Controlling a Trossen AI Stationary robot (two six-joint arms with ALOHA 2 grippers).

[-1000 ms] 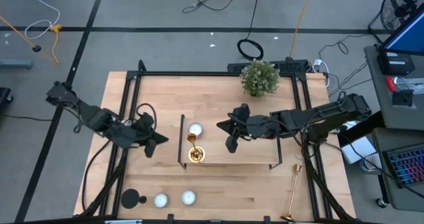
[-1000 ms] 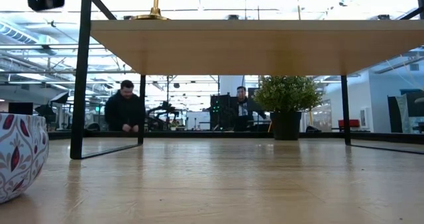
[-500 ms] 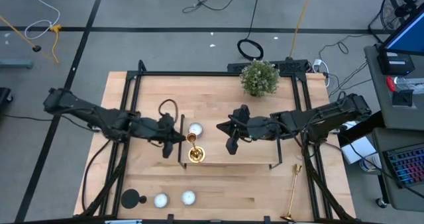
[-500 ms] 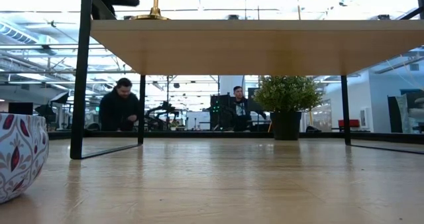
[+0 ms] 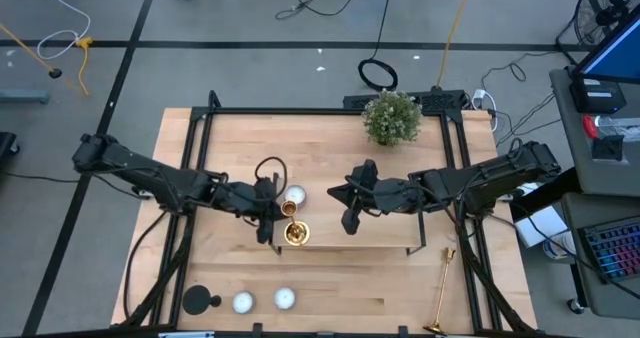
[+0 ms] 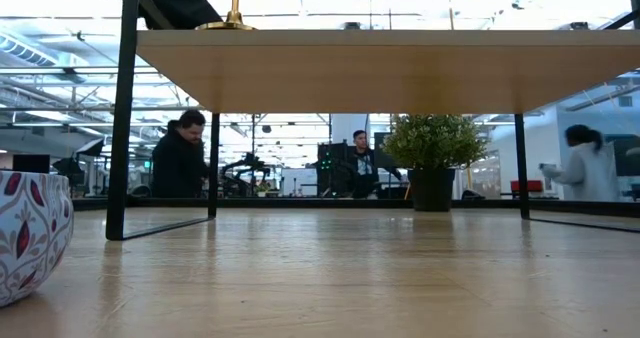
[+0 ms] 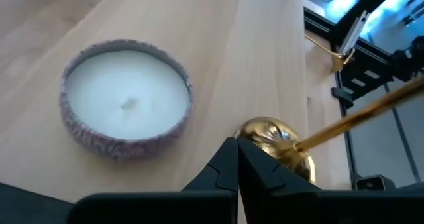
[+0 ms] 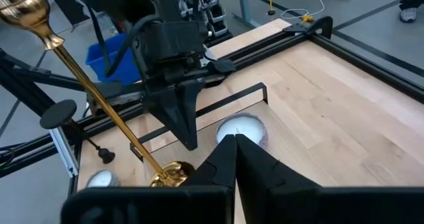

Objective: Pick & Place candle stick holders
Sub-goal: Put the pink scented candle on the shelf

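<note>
One gold candle stick holder [image 5: 295, 232] stands upright on its round base on the left end of the wooden stand [image 5: 385, 233], next to a white candle [image 5: 295, 195]. My left gripper [image 5: 266, 234] is shut, fingertips close beside that base [image 7: 278, 148]. My right gripper [image 5: 349, 222] hovers shut over the stand's middle, holding nothing. A second gold holder [image 5: 441, 288] lies on its side at the table's near right. The black holder [image 5: 200, 300] stands at the near left. My left gripper's shut fingertips [image 7: 233, 151] come slanting down from the table's left, right beside the round base of the upright gold holder. I cannot tell whether they touch it.
Two small white candles [image 5: 243, 301] [image 5: 285, 298] sit beside the black holder. A potted plant [image 5: 391, 118] stands at the far edge. In the low view a patterned bowl [image 6: 30, 233] shows at the left. People move in the room behind the table.
My left gripper has travelled toward the table's right edge and come lower, rolling as it went, until it reached the stand's left end beside the upright gold holder. It has stayed shut. The holder has not moved.
</note>
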